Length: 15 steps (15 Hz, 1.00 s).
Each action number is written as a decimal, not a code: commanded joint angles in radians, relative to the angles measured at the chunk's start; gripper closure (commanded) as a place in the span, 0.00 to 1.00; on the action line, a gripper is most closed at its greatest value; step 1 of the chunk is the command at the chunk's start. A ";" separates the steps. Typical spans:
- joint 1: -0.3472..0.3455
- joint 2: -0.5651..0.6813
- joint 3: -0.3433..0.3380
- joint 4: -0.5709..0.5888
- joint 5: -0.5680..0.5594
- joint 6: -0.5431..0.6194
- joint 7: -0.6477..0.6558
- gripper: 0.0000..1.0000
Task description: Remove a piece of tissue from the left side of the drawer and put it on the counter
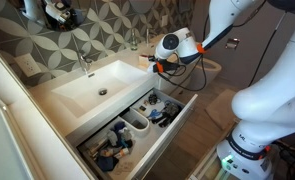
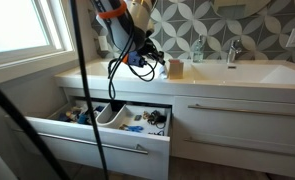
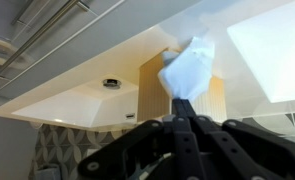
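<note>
— What has the gripper point(image 3: 185, 106) got, at the bottom centre of the wrist view?
— Its dark fingers are pinched together on a white tissue point(image 3: 190, 68), which stands up from them as a crumpled tuft in mid-frame. So the tissue is in the gripper and clear of the drawer.
— How will it handle?
— Almost weightless, soft and easily torn, I'd judge. It has no stiffness and may cling to a pad on release. A pinch on a bunched fold, as here, looks like the right hold.
— And farther out?
— In an exterior view the gripper hangs over the counter point(image 2: 87, 76) at upper centre. The open drawer point(image 2: 102, 140) is below it at lower left, and the sink point(image 2: 257, 72) lies to the right.
— What can't you tell?
— The tissue is too small to pick out in both exterior views, and the exact contact is blurred. The drawer's contents are a jumble. I cannot name the tan block point(image 3: 149, 90) behind the tissue.
</note>
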 commanded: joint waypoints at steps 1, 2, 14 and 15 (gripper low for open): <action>0.004 0.123 -0.017 0.073 -0.065 -0.010 0.033 1.00; 0.005 0.149 -0.023 0.088 -0.068 -0.014 0.034 1.00; 0.013 0.297 -0.050 0.170 -0.051 -0.069 0.010 1.00; 0.012 0.300 -0.049 0.173 -0.050 -0.069 0.008 1.00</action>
